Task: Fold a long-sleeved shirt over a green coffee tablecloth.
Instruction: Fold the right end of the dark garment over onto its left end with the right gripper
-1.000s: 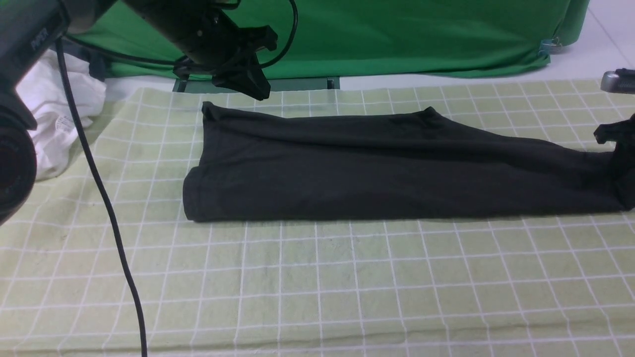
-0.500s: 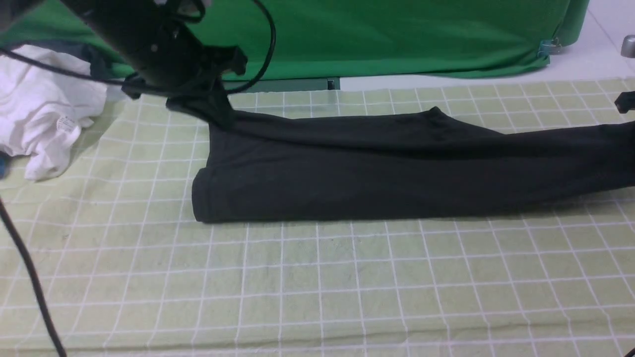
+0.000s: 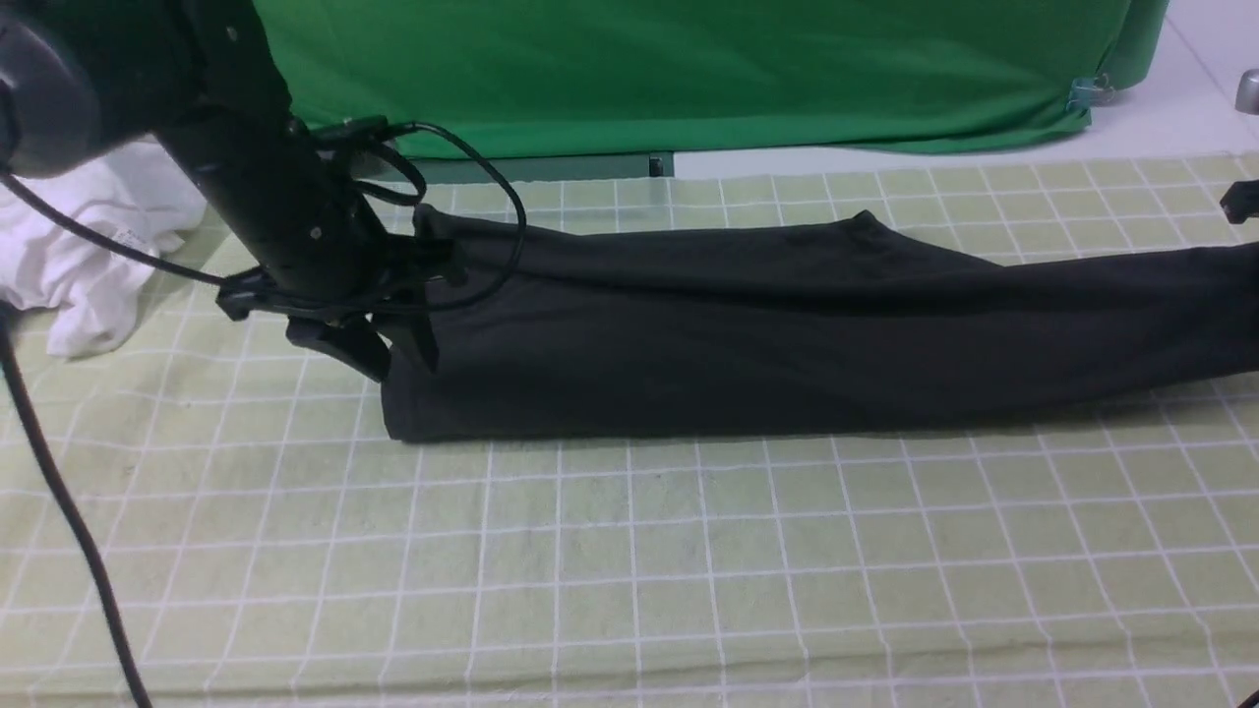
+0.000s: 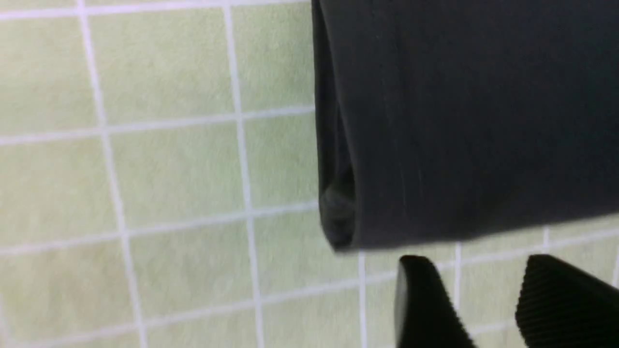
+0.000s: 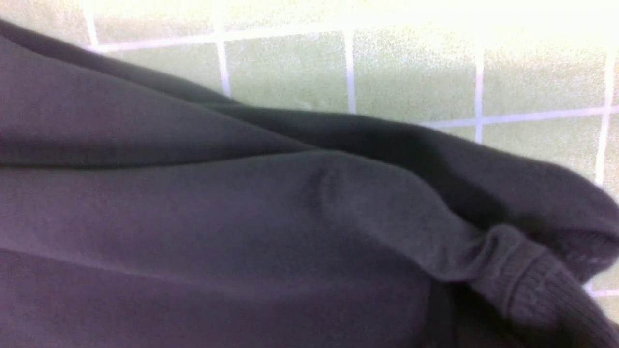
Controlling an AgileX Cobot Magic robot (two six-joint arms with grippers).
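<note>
Shirt (image 3: 748, 334): black, folded to long strip across mid-frame on tablecloth (image 3: 629, 551); right end raised.
L gripper (image 3: 379, 359): centre-left, just beside shirt's left end; fingers (image 4: 425, 304) apart, nothing btw them.
R gripper (image 3: 1241, 202): far right edge, mostly cut off (grip: can't tell).

Even, diffuse light; soft shadow under shirt (image 3: 787, 334). Front view sharp. Left wrist view slightly blurred. Right wrist view soft, tablecloth (image 5: 411, 72) washed out by glare.
</note>
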